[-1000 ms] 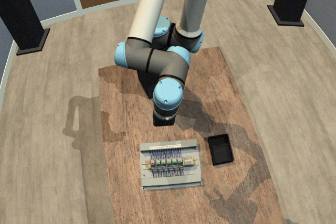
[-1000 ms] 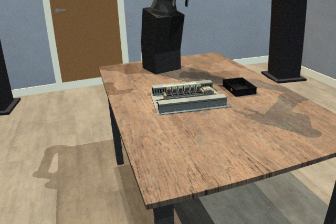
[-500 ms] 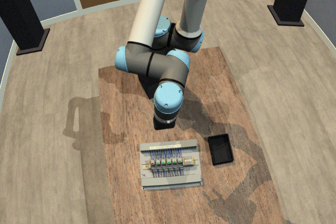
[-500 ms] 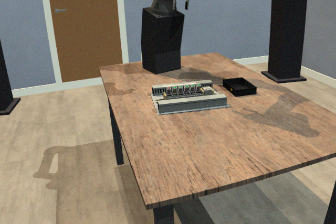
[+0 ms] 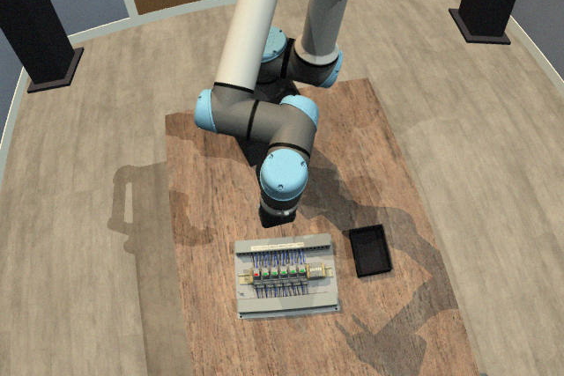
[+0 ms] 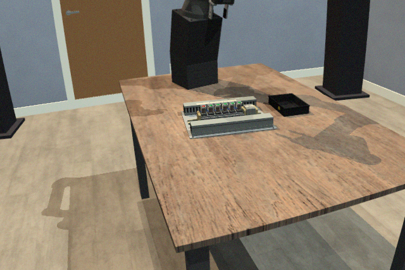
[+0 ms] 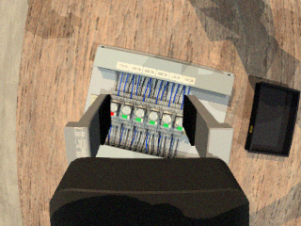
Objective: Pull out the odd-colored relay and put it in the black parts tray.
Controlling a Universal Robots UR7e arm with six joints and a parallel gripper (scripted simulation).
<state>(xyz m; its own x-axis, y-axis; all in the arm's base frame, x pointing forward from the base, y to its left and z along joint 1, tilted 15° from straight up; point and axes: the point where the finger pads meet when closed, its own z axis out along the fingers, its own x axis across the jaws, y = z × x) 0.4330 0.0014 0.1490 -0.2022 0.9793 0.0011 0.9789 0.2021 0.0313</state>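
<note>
The relay panel (image 5: 287, 302) (image 6: 232, 125) (image 7: 160, 71) lies flat on the table, and looks slightly turned in the wrist view. The relay with the red button (image 5: 256, 274) (image 6: 203, 109) (image 7: 113, 112) sits at the left end of the row; the other relays (image 5: 284, 271) (image 6: 224, 107) (image 7: 153, 117) have green buttons. In the wrist view the left finger partly hides the red-button relay. The black parts tray (image 5: 371, 251) (image 6: 287, 105) (image 7: 274, 120) stands right of the panel and looks empty. My gripper (image 6: 218, 17) (image 7: 147, 109) is open and empty, high above the table; its fingers are hidden in the top view.
Grey wire ducts (image 5: 286, 241) (image 6: 232, 125) run along the panel's back and front edges, with blue and dark wires between them. A pale terminal block (image 5: 315, 270) (image 6: 249, 109) sits right of the relays. The tray's walls rise above the wooden table (image 5: 218, 344) (image 6: 261, 175).
</note>
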